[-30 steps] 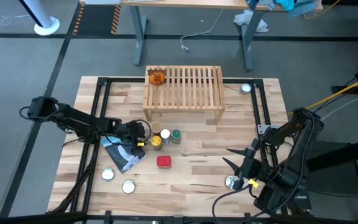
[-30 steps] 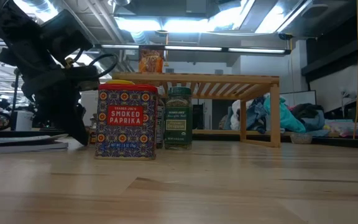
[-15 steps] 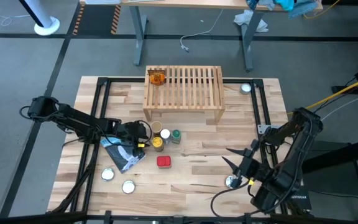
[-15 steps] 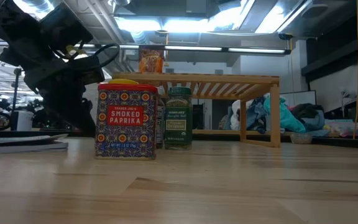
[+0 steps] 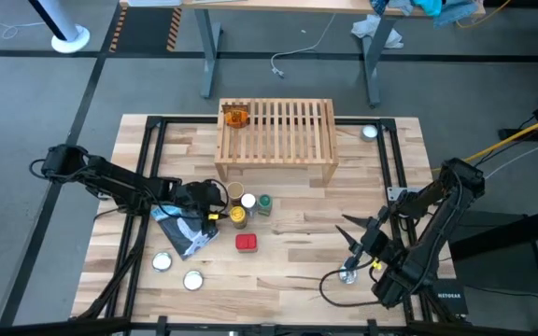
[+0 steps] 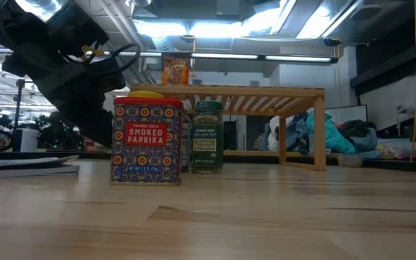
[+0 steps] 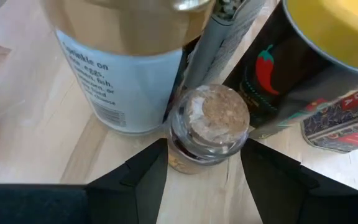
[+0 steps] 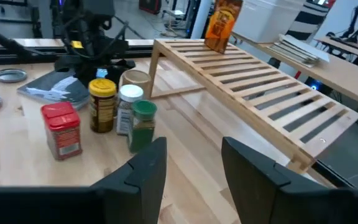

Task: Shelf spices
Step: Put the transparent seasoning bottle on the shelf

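Note:
The small clear jar [image 7: 207, 127] with a cork top stands amid the spices, and my left gripper [image 7: 205, 155] is open about it, low at the table's left [image 5: 219, 200]. Around it are the tan-lidded jar [image 5: 235, 190], yellow-lidded jar [image 5: 236, 214], white-lidded jar [image 5: 248, 202], green-lidded jar [image 5: 264, 203] and red tin [image 5: 246, 243], all upright on the table. The orange packet [image 5: 236, 117] stands on the shelf [image 5: 276, 140] at its far left corner. My right gripper [image 5: 349, 236] hangs open above the table's near right, holding nothing. My left gripper has the small clear jar's glass body [image 7: 178, 148], just below the cork, between its two open fingers. The fingers [image 7: 146, 169] come slanting down from the table's left. The jar stays roughly upright; whether its base is on the table I cannot tell.
A blue-and-white pouch [image 5: 187, 230] lies under my left arm. Flat silver discs lie at the near left [image 5: 162, 261] [image 5: 192, 279], below my right gripper [image 5: 347, 273] and at the far right [image 5: 369, 133]. Bare wood shows between the red tin and my right gripper.
My right arm has come down toward the table and rolled at the wrist, its fingers still open. My left gripper has tipped, and in the low view its dark fingers have shifted up and toward the red tin.

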Controlling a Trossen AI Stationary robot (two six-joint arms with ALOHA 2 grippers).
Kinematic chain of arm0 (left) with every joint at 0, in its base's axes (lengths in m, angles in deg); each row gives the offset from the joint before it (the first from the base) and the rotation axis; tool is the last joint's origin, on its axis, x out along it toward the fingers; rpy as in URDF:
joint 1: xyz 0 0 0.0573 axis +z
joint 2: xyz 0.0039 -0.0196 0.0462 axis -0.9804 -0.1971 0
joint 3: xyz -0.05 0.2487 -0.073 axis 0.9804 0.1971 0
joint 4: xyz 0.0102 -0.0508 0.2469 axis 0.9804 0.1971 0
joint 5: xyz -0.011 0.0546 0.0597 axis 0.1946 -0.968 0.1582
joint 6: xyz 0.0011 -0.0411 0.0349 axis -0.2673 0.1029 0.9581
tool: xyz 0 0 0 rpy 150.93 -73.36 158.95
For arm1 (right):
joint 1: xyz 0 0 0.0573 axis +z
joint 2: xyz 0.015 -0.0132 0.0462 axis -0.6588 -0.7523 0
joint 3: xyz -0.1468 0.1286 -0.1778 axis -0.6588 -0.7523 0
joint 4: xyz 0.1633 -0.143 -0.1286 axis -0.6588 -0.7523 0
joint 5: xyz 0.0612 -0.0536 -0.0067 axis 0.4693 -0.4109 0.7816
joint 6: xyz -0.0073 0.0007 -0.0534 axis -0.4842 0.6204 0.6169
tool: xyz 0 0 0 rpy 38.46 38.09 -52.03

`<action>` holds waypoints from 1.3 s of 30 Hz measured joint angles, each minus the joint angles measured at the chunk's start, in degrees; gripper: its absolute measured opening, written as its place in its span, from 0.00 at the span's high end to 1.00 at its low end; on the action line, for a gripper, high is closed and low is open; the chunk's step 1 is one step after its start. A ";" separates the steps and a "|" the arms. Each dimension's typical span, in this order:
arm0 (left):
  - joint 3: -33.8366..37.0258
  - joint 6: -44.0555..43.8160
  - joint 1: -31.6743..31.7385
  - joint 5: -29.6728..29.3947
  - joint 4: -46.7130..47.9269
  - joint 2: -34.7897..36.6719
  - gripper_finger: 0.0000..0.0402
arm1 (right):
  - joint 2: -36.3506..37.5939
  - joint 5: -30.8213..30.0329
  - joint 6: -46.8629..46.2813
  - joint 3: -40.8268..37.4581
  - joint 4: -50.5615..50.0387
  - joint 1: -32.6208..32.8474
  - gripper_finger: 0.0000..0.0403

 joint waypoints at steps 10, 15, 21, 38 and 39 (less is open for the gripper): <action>0.00 -0.68 0.00 0.00 -2.47 -1.55 0.51 | 0.42 -0.04 -5.83 -5.34 2.01 0.00 0.60; -0.02 -0.72 -0.04 0.05 -5.68 -5.34 0.51 | 0.42 -0.03 -6.81 -7.96 5.70 0.00 0.60; -0.02 -0.74 -0.02 0.04 -10.74 -10.14 0.51 | 0.42 -0.09 -8.91 -11.12 9.82 0.00 0.60; -0.14 -5.70 -0.02 2.16 -15.32 -14.23 0.51 | 0.42 -0.20 -10.04 -20.25 29.07 -0.02 0.60; -0.16 -5.68 -0.02 2.17 -15.14 -14.23 0.51 | 0.42 -0.51 -10.04 -20.27 29.29 -0.02 0.60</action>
